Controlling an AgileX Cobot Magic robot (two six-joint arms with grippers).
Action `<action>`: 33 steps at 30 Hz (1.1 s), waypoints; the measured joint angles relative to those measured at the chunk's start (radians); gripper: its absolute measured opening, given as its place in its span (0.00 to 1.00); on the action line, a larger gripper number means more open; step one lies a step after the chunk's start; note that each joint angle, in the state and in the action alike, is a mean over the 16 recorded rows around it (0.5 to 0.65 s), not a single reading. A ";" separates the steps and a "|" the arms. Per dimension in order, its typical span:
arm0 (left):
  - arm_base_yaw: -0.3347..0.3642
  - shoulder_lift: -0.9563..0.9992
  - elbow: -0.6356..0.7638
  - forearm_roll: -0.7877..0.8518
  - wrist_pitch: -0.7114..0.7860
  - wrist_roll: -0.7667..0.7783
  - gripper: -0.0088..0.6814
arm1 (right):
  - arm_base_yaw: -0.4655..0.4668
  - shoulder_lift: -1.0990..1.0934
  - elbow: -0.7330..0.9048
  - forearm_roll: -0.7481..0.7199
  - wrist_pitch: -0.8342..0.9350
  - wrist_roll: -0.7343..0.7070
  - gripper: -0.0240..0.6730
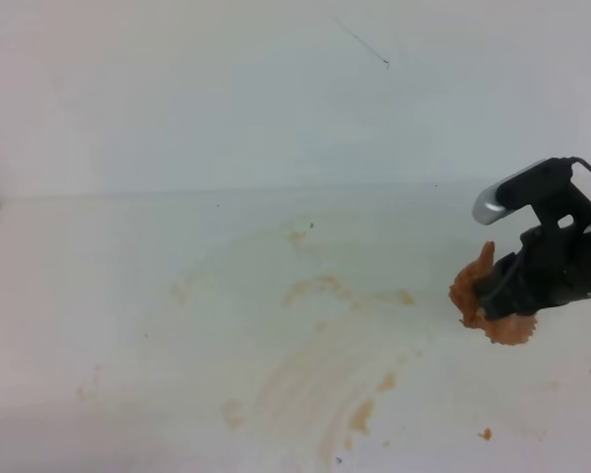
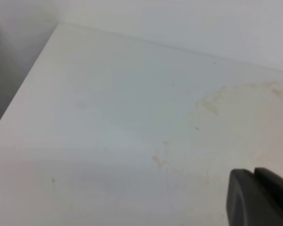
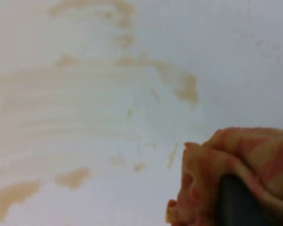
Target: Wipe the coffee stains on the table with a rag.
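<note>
Rust-orange cloth bulges from the right gripper (image 1: 494,296): the rag (image 1: 473,291) is pinched in its jaws, which stand partly apart around the wad. In the right wrist view one dark finger (image 3: 238,202) presses into the folds of the rag (image 3: 236,155), and cloth spills around it on both sides. In the high view a frilled lobe of the rag hangs below the black gripper and another lobe sticks up at its left. Whether the cloth touches the table (image 1: 98,296) cannot be told.

The right arm comes in from the right edge of the high view, roughly level, its gripper pointing left toward the middle of the table, with the silver-capped wrist camera (image 1: 517,192) riding above it.

Of the left gripper (image 2: 259,197) only a dark, blurred corner shows at the bottom right of its own wrist view; how far it is open cannot be told. It does not appear in the high view.

One rag is visible. The coffee stains (image 1: 315,384) are many: pale tan smears in broad arcs across the table's middle, with several darker blotches among them, one row near the centre and a few lower down toward the front edge. They lie left of the rag, apart from it. One tiny orange crumb (image 1: 486,434) sits alone on the table below the gripper.
</note>
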 joint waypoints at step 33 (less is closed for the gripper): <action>0.000 0.000 0.000 0.000 0.000 0.000 0.01 | -0.008 -0.394 -0.078 0.163 0.142 0.035 0.04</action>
